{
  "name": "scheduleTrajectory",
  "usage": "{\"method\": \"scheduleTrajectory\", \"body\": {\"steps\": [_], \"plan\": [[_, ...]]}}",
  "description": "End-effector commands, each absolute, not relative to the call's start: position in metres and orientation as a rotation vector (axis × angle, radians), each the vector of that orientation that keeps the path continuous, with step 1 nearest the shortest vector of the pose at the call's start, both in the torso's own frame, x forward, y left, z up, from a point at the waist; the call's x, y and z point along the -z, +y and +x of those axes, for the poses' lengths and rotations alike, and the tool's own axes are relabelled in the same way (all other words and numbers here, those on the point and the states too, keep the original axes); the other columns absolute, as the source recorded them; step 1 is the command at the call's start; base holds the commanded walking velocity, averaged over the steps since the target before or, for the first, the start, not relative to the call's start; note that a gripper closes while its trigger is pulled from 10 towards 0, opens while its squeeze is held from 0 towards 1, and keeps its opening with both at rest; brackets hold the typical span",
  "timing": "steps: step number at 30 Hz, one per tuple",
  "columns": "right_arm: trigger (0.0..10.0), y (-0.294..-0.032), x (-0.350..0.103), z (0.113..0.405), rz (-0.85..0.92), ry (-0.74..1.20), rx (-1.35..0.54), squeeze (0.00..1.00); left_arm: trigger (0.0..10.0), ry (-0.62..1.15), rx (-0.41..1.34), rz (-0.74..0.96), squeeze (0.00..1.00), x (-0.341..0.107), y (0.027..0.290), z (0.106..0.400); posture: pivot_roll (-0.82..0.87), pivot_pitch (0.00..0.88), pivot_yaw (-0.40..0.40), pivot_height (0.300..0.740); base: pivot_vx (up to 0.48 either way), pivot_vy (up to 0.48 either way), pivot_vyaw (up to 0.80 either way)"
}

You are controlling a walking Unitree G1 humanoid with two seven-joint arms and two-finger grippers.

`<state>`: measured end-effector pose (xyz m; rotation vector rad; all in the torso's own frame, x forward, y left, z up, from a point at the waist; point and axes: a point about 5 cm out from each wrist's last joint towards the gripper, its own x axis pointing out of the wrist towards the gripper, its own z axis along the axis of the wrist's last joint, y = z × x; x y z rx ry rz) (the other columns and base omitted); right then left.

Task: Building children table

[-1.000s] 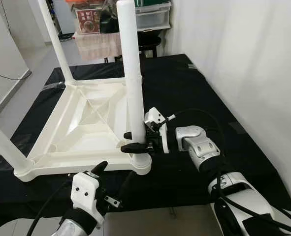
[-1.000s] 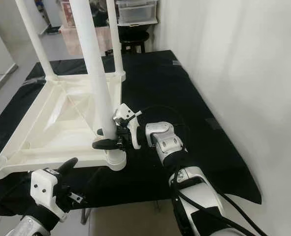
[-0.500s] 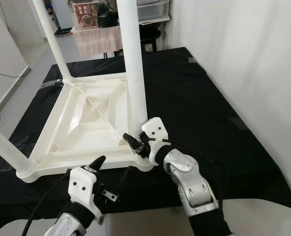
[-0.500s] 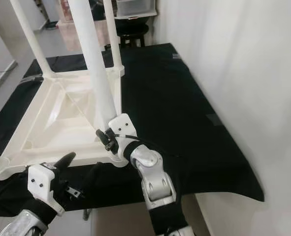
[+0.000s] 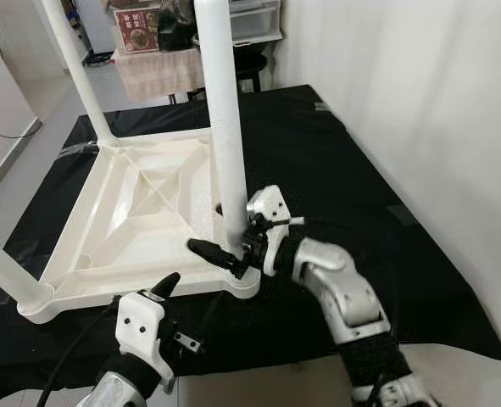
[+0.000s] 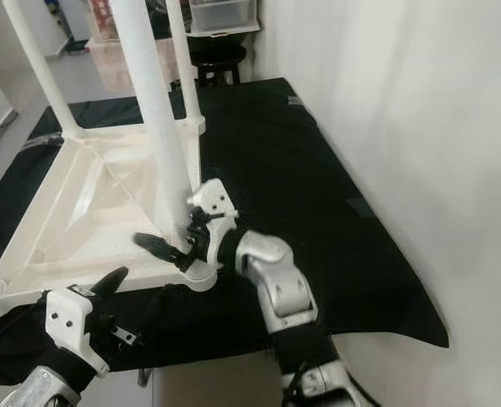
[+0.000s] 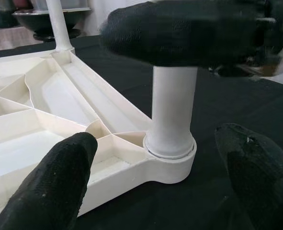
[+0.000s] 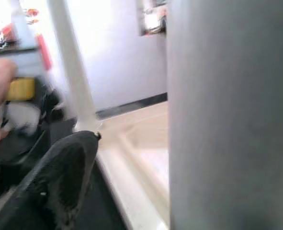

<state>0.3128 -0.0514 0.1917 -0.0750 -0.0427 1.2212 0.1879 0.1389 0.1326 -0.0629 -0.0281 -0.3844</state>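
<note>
The white plastic table top lies upside down on a black mat, underside ribs facing up. Four legs stand upright in the corner sockets: the near leg at the corner closest to the robot, a far-left leg, a near-left leg and a far leg behind the near one. Leg fitting therefore appears complete or close to it; in the left wrist view the near leg sits inside its socket collar, though full seating cannot be confirmed. The right gripper is at the base of the near leg, fingers spread around it rather than clamped. The left gripper hovers just in front of that corner, fingers apart and holding nothing. Remaining work, by judgement: press the leg home, then turn the table upright.
</note>
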Motion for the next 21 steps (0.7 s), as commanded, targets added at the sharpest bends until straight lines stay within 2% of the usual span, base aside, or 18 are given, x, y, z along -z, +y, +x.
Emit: {"method": "scheduleTrajectory", "body": {"steps": [1, 6, 10, 11, 13, 14, 21], "plan": [[10.0, -0.050, -0.187, 0.314, -0.142, -0.019, -1.370, 0.00, 10.0, -0.001, 0.373, -0.061, 0.00, -0.126, 0.139, 0.188, -0.04, 0.043, 0.043, 0.740, 0.000, 0.000, 0.00], [10.0, -0.060, -0.186, 0.335, -0.161, 0.063, -1.482, 0.00, 10.0, 0.000, 0.373, -0.063, 0.00, -0.125, 0.137, 0.188, -0.04, 0.036, 0.043, 0.740, 0.000, 0.000, 0.00], [10.0, -0.060, -0.187, 0.339, -0.159, 0.086, -1.506, 0.00, 10.0, 0.000, 0.374, -0.065, 0.00, -0.124, 0.137, 0.188, -0.04, 0.033, 0.042, 0.740, 0.000, 0.000, 0.00], [4.1, -0.061, -0.189, 0.344, -0.150, 0.106, -1.517, 0.00, 10.0, 0.000, 0.375, -0.067, 0.00, -0.124, 0.136, 0.188, -0.04, 0.030, 0.042, 0.740, 0.000, 0.000, 0.00], [4.2, -0.061, -0.189, 0.346, -0.134, 0.124, -1.529, 0.00, 10.0, 0.000, 0.375, -0.069, 0.00, -0.124, 0.136, 0.188, -0.04, 0.031, 0.044, 0.740, 0.000, 0.000, 0.00], [0.0, -0.062, -0.189, 0.348, -0.122, 0.140, -1.539, 0.00, 10.0, 0.000, 0.376, -0.071, 0.00, -0.124, 0.136, 0.188, -0.04, 0.031, 0.044, 0.740, 0.000, 0.000, 0.00], [0.0, -0.069, -0.186, 0.353, -0.110, 0.134, -1.511, 0.00, 10.0, 0.000, 0.376, -0.071, 0.00, -0.124, 0.136, 0.188, -0.04, 0.037, 0.052, 0.740, 0.000, 0.000, 0.00]]}}
